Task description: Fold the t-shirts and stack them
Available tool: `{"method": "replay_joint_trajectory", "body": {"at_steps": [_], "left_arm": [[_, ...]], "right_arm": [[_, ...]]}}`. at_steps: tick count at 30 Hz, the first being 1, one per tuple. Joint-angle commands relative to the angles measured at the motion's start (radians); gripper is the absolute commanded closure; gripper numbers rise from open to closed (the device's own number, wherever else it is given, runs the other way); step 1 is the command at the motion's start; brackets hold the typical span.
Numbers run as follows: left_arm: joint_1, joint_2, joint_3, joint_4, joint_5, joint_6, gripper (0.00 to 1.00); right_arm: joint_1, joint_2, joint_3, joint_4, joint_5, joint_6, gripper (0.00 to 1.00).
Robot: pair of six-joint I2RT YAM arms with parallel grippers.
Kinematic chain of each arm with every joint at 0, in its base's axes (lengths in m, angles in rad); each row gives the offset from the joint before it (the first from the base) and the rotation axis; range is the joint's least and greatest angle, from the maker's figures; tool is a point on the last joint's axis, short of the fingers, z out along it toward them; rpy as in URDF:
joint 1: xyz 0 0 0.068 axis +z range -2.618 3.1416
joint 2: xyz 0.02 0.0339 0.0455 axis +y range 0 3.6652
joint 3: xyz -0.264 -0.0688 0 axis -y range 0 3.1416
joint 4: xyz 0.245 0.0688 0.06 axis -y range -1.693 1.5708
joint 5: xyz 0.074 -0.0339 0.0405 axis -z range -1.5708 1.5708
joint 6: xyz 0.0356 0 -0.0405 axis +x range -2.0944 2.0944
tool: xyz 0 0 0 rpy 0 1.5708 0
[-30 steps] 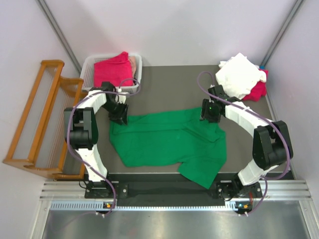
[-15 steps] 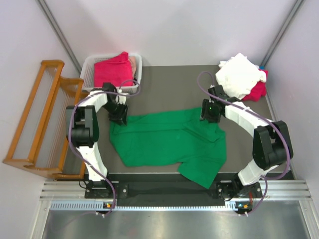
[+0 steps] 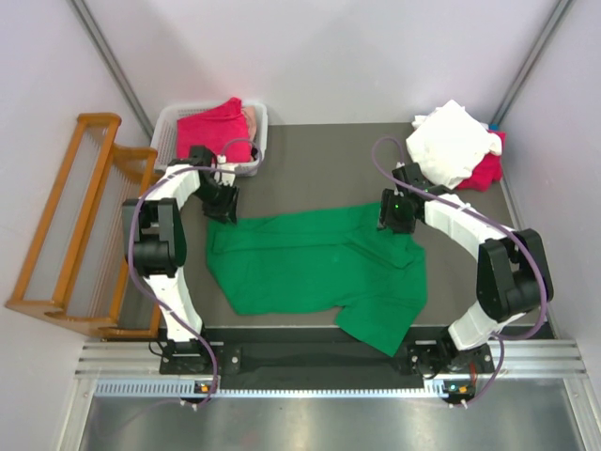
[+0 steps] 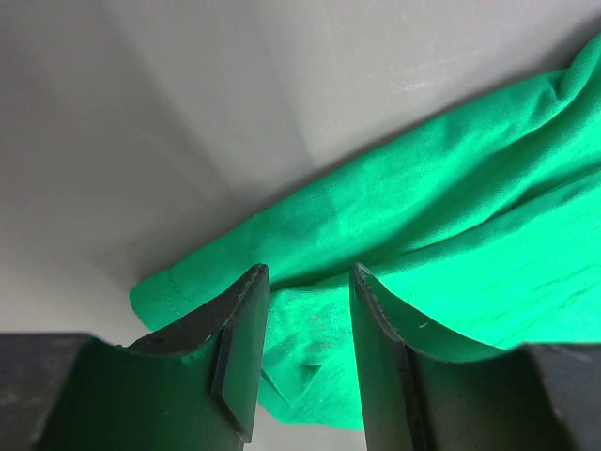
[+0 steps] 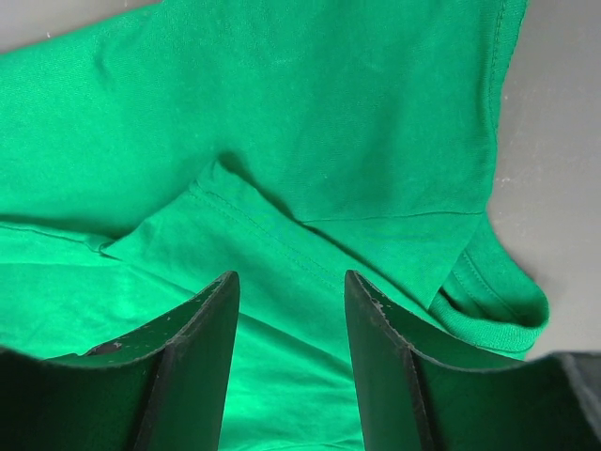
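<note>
Dark grey table mat (image 3: 319, 160), pale walls round; two arms at near edge.

Item 1: bright green soft cloth t-shirt (image 3: 310, 268). Loc.: mid-mat, spread mostly flat betw. both arms, some wrinkles, near-right part bunched toward near edge.
- Handling (est.): light, limp, no stiffness; sags and drags if lifted at one pt. Not fragile, not slippery; knit should pinch well. Much wider than a gripper, so a two-pt lift is needed.
- Grip pts (est.): stitched hem corner at far left; sleeve/shoulder seam at far right. Pinch edge layers, not mid-panel.
- Orientation: long axis runs left–right across mat, tilted a little, right end nearer. Hem appears to point left, sleeves and shoulders right; collar not made out.

Item 2: left gripper (image 4: 308, 277). Fingers parted, gripping nothing; just beyond shirt's far-left corner, cloth edge seen thru the gap.

Item 3: right gripper (image 5: 291, 282). Fingers parted, gripping nothing; over far-right sleeve area, cuff to its right.

Item 4: white crumpled t-shirt (image 3: 451, 146), far right, atop crimson t-shirt (image 3: 486, 174).

Item 5: pinkish-red t-shirt (image 3: 211, 127) in white slatted plastic basket (image 3: 167, 127), far left.

Item 6: orange wooden rack (image 3: 75, 225), left, off mat.
</note>
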Motion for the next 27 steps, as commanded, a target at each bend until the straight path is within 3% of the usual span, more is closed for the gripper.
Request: {"method": "replay_joint_trajectory", "body": {"at_steps": [1, 27], "left_arm": [[0.008, -0.017, 0.006, 0.016, -0.005, -0.001, 0.55], [0.019, -0.074, -0.050, -0.028, 0.021, 0.022, 0.55]], "right_arm": [[0.003, -0.040, 0.004, 0.028, 0.001, -0.002, 0.51], [0.003, -0.064, 0.032, 0.002, 0.013, -0.006, 0.52]]}}
